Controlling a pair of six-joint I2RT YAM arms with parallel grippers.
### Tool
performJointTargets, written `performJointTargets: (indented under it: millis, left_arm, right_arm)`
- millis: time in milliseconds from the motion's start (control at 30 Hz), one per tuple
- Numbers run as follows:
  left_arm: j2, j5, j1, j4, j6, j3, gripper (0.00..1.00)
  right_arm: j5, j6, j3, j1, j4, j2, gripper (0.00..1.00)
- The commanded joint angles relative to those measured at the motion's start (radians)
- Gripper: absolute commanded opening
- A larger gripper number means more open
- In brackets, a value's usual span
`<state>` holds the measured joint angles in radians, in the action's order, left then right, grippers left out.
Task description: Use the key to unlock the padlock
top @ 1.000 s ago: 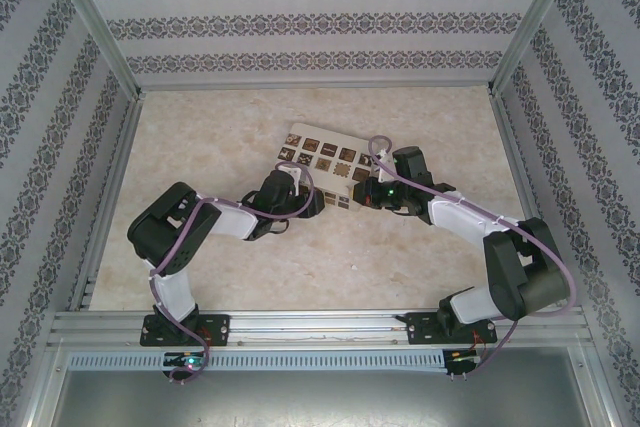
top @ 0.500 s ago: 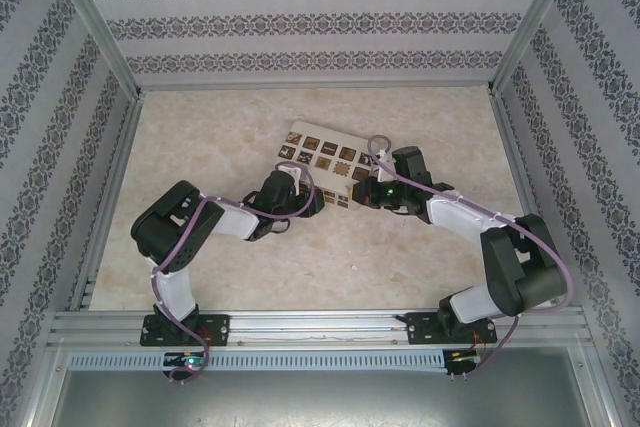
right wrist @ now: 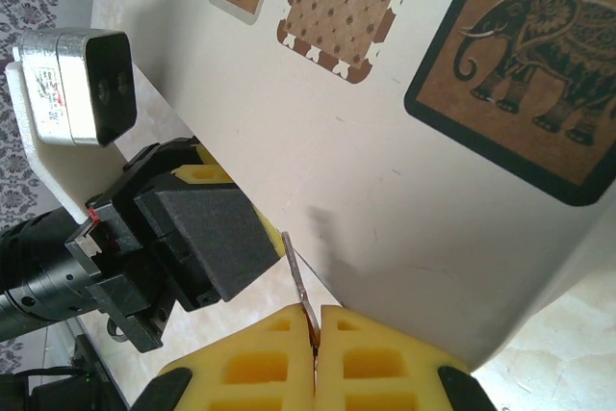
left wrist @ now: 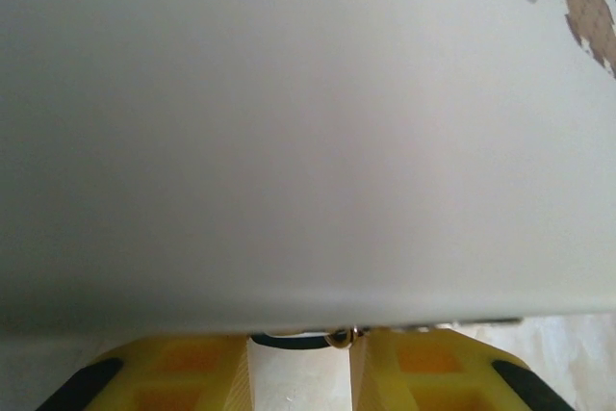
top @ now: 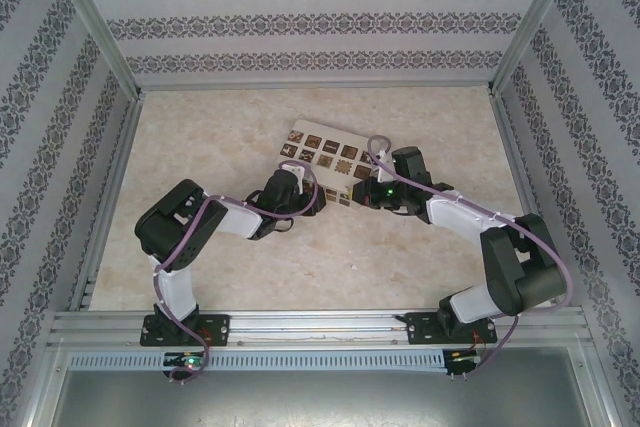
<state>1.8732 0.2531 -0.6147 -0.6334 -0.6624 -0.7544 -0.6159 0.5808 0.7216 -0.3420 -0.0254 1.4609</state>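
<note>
One key (right wrist: 298,281) between right gripper's (right wrist: 317,326) closed fingertips, beside white box (right wrist: 404,199)

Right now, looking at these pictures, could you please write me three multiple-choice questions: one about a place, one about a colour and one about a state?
1. Where is the elephant picture?
A. on the bare table
B. on the white box
C. on the patterned wall

2. What colour are the fingers of the right gripper?
A. yellow
B. blue
C. red

3. How does the right gripper stand?
A. wide open and empty
B. shut on a thin metal key
C. shut on a purple cable

Answers:
1 B, the elephant tile is printed on the box's face.
2 A, both fingers are yellow in the right wrist view.
3 B, the fingers meet, and the key's blade sticks out between them.
</note>
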Motion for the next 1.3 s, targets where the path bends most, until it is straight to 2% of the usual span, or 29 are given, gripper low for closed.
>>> performJointTargets:
  millis: [0,333,567,767,967,1267]
  left_arm:
    - [0.002,-0.005,-0.011,-0.006,0.011,-0.01,0.26]
    - [-0.077,0.08,-0.011,0.081,-0.053,-0.012,0.25]
    - [-0.126,0.154,-0.013,0.175,-0.121,-0.034,0.25]
    - [-0.158,0.182,-0.012,0.27,-0.146,-0.075,0.25]
    - [-0.183,0.206,-0.011,0.307,-0.189,-0.1,0.25]
    - [-0.196,0.227,-0.011,0.352,-0.217,-0.119,0.25]
  right_arm:
    - [0.002,0.019,0.007,0.006,0.008,-0.041,0.0]
    - [0.036,-0.056,-0.039,-0.004,0.009,-0.216,0.0]
    - [0.138,-0.201,-0.127,-0.089,0.024,-0.311,0.0]
    - [0.195,-0.307,-0.191,-0.173,-0.012,-0.311,0.0]
    - [0.314,-0.406,-0.254,-0.267,-0.106,-0.309,0.0]
    - [0.499,-0.439,-0.324,-0.337,-0.259,-0.269,0.0]
